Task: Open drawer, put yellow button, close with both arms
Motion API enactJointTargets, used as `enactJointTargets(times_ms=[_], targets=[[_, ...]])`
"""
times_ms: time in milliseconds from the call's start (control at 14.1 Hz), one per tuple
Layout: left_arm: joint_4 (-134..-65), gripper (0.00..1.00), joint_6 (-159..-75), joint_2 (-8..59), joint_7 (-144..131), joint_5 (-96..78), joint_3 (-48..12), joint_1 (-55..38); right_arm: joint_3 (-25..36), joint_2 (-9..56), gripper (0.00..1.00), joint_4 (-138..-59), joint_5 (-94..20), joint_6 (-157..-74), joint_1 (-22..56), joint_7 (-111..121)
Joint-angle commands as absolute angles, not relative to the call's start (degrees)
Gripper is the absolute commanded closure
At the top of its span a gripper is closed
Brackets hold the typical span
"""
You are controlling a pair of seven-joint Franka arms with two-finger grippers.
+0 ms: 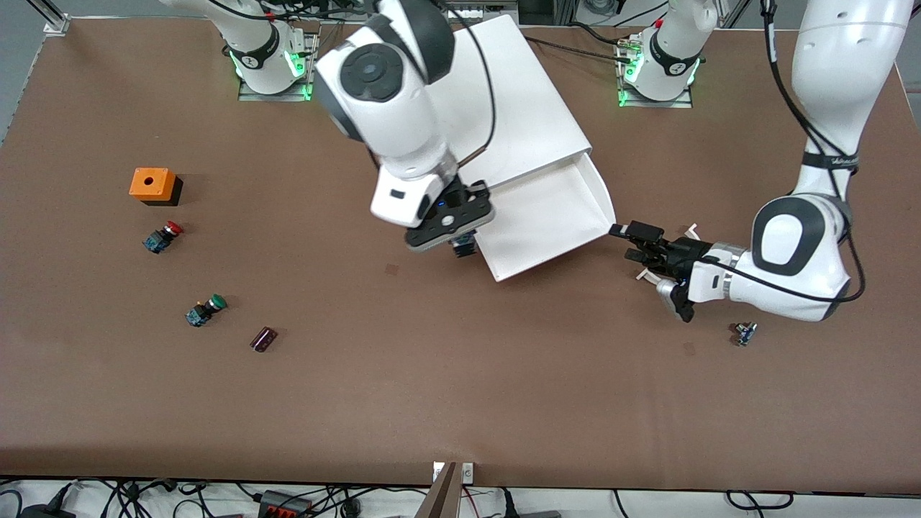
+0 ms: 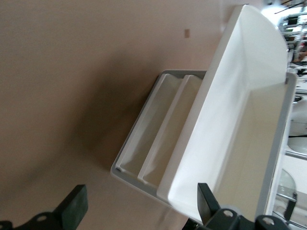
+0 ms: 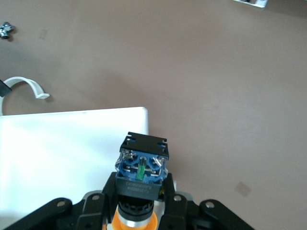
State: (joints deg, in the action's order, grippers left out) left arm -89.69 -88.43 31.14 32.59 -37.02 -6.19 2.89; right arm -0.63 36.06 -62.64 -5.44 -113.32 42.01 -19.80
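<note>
The big white cabinet (image 1: 518, 108) stands between the arm bases, and its top drawer (image 1: 554, 216) is pulled out and empty. My right gripper (image 1: 464, 244) is over the drawer's corner toward the right arm's end, shut on the yellow button (image 3: 142, 175). The button's blue-and-black body points outward and its orange cap sits between the fingers (image 3: 169, 191). My left gripper (image 1: 629, 243) is open and empty, raised beside the drawer's corner toward the left arm's end. The left wrist view shows the open drawer (image 2: 240, 120) above the two lower drawers (image 2: 158, 129), with the left gripper (image 2: 139, 208) just clear of them.
Toward the right arm's end lie an orange box (image 1: 152, 185), a red-capped switch (image 1: 162, 237), a green-capped switch (image 1: 206, 310) and a small dark part (image 1: 263, 339). A small part (image 1: 745, 334) lies near the left arm's wrist.
</note>
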Motion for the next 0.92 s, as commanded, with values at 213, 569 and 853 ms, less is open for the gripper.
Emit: enactJointTargets(times_ms=[213,569,853], targets=[[-79.47,0.0,-82.88,28.75,15.67,-18.32,-6.85,2.72,0.35,40.69,1.0,-56.69,-4.57,-113.55,47.1,-22.67],[-74.46,0.0,-82.71,24.36,7.56,2.59,-7.64,-0.34,1.14,43.68,1.0,-55.63,-3.96,-117.15,48.96,-22.94],[-66.47,0.0,-82.79,23.91,7.47,8.44,-6.86,-1.15,0.79,44.74,1.0,-55.63,-3.96,-116.9,50.01,-22.85]])
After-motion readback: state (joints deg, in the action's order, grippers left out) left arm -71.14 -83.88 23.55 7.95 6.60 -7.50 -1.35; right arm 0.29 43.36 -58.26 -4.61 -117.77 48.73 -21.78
